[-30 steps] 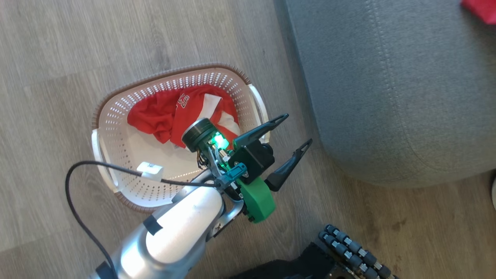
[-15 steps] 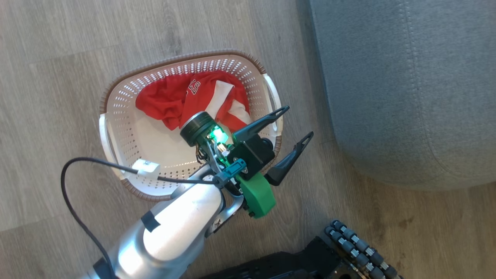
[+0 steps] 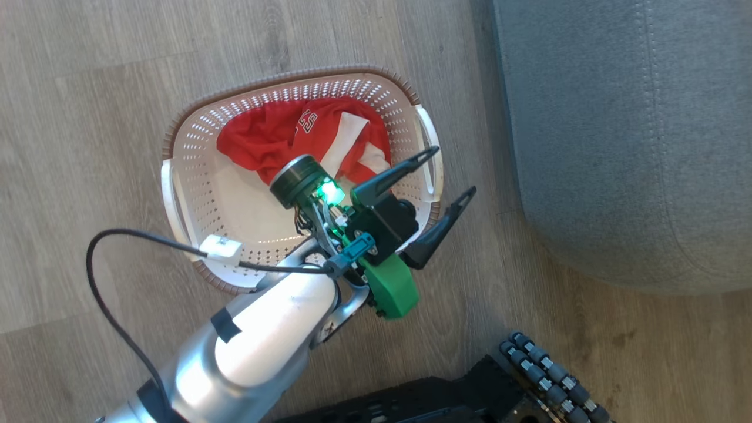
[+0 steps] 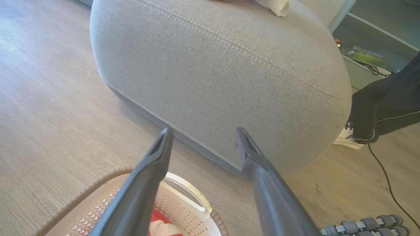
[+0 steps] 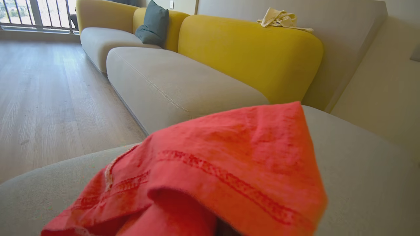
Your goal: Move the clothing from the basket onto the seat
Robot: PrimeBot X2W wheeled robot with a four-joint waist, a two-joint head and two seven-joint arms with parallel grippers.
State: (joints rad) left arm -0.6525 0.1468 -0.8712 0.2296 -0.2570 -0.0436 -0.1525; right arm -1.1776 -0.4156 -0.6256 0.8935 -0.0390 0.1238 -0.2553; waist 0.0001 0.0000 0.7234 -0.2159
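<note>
The cream perforated basket [image 3: 187, 194] stands on the wood floor. In it lies the red clothing with white panels and lettering [image 3: 264, 138], bunched against the far wall. My left gripper [image 3: 453, 171] hangs open and empty over the basket's right handle; its two dark fingers [image 4: 154, 170] point toward the grey seat [image 4: 223, 72], with the basket rim [image 4: 183, 209] below them. The seat [image 3: 634, 147] rises to the right of the basket. A plain red garment [image 5: 223, 173] sits bunched right before my right wrist camera on the seat [image 5: 361, 170] and hides my right gripper's fingers.
My wheeled base with grey rollers [image 3: 546, 376] is at the bottom right. A black cable [image 3: 111, 247] loops over the basket's near rim. A person's dark-clad leg and white shoe [image 4: 387, 108] stand beside the seat. A yellow backrest [image 5: 249, 55] stands behind the cushions.
The head camera has turned, so basket and seat sit further right in the picture. My left gripper, still open, now stands closer over the basket's right handle.
</note>
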